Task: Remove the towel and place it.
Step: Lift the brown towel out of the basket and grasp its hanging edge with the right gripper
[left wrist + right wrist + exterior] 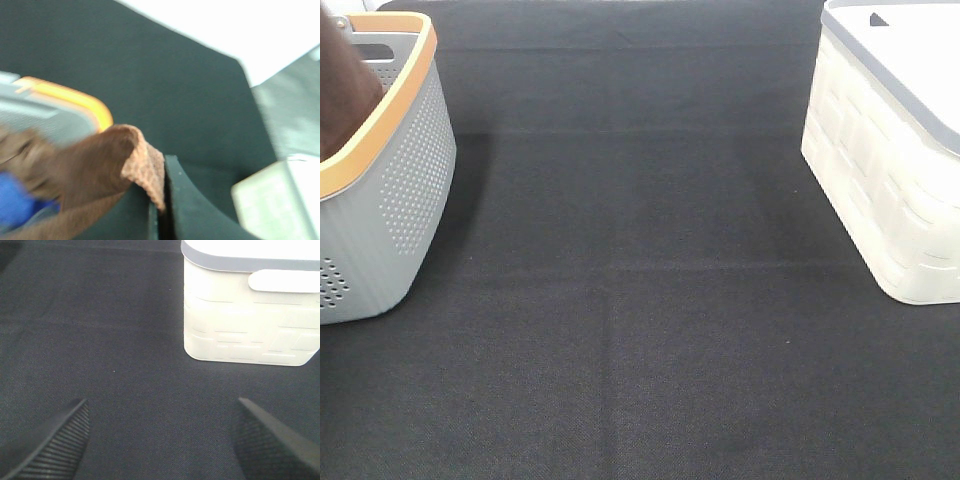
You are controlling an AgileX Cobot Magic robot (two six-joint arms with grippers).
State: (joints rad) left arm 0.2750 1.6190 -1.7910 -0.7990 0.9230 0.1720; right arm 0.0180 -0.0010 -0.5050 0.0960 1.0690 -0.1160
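1. Pinching one fold of the towel [107,160]: left gripper [161,220], jaws pressed together on it; view blurred
2. Towel hangs from those jaws over the grey basket [60,97], at its orange rim
3. Spread wide and holding nothing: right gripper [161,437], above black mat [125,340] near white basket [240,320]

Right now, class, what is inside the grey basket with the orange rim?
A brown towel rises out of the basket. It hides the basket's floor, but something blue can be seen underneath.
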